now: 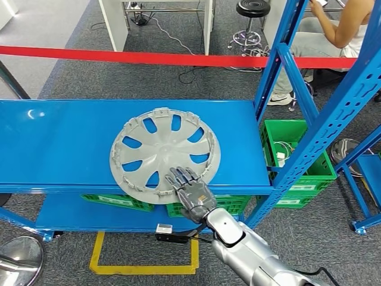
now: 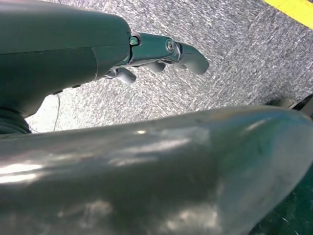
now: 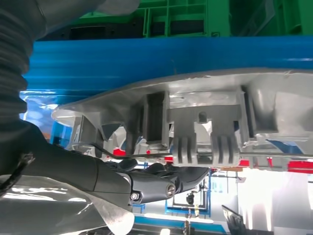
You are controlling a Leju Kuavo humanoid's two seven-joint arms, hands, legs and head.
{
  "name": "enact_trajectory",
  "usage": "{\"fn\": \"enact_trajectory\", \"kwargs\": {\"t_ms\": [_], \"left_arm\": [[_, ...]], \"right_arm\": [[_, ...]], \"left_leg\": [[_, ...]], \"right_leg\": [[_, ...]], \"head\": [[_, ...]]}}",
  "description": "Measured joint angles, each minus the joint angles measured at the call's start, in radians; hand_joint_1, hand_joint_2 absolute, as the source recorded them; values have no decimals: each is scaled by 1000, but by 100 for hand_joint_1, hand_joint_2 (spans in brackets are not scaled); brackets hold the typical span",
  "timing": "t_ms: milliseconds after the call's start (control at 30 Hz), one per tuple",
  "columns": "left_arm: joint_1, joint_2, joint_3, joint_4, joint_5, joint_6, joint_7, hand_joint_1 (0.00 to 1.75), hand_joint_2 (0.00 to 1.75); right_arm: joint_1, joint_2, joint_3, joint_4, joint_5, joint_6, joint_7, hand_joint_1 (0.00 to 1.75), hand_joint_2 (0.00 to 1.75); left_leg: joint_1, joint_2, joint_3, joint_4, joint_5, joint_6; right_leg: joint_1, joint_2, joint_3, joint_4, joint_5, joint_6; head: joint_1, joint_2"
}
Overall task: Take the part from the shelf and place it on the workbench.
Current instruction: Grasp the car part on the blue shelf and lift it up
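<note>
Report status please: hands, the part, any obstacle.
Right hand on wheel cover near edge, grip unconfirmed. Left hand hanging, empty. Cover flat on blue shelf. Nothing blocking.

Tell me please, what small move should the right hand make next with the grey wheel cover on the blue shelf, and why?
Probably close the fingers on the rim and lift slightly. The right hand lies on the near edge of the grey plastic wheel cover, which hangs past the front edge of the blue metal shelf. The right wrist view shows dark fingers at the rim clips, though whether they already grip is unclear.

Right hand [image 3: 155,183] against hubcap [image 3: 207,122] rim
</note>
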Motion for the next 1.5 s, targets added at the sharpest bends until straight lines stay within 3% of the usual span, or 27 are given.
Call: {"fn": "enact_trajectory", "kwargs": {"t_ms": [833, 1500], "left_arm": [[-1, 0, -13, 0, 3, -8, -15, 0, 0], [-16, -36, -21, -3, 18, -20, 41, 0, 0]], "right_arm": [[28, 16, 6, -27, 8, -34, -14, 0, 175], [-12, 50, -11, 116, 57, -99, 16, 0, 175]], "left_leg": [[0, 0, 0, 0, 0, 0], [0, 0, 0, 0, 0, 0]], "right_leg": [[0, 0, 0, 0, 0, 0], [0, 0, 0, 0, 0, 0]], "head": [[0, 0], [0, 0]]}}
